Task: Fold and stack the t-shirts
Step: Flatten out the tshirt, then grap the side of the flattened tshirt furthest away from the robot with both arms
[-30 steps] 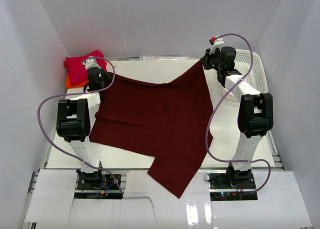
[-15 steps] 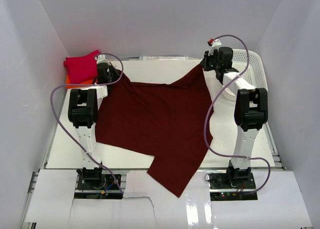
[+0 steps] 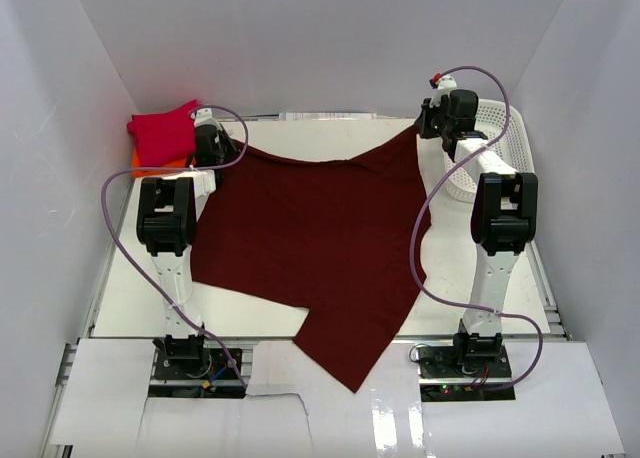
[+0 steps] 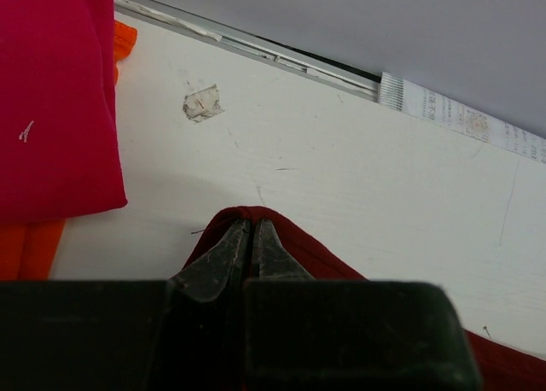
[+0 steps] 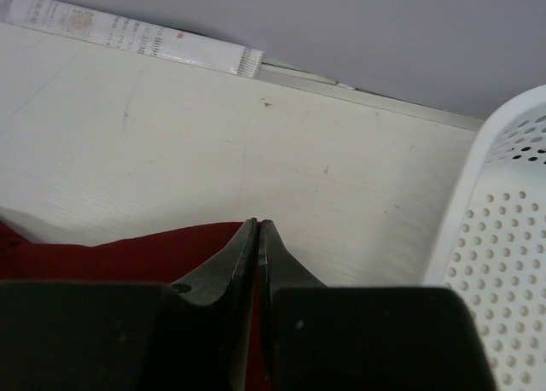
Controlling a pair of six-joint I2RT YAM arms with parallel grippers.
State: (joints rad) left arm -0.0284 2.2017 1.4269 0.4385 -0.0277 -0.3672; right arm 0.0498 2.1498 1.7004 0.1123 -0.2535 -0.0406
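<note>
Spreading step under way: the maroon t-shirt (image 3: 310,238) lies across the table, its near corner trailing toward the arm bases. The left gripper (image 4: 250,230) has its jaws pinching a far-left fold of it. The right gripper (image 5: 258,230) is pressed tight on the far-right corner, beside the basket (image 5: 503,237). At far left the crimson t-shirt (image 3: 163,130) sits folded on the orange t-shirt (image 3: 143,164) (the stack, waiting). Next, I'd judge: lay it smooth, release, fold.

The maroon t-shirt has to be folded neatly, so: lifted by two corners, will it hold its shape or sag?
Probably floppy: the maroon t-shirt drapes between the left claw and right claw, its far edge dipping in the middle. Likely light, since thin pinches at two corners hold it. It may slide: one part hangs over the table edge.
</note>
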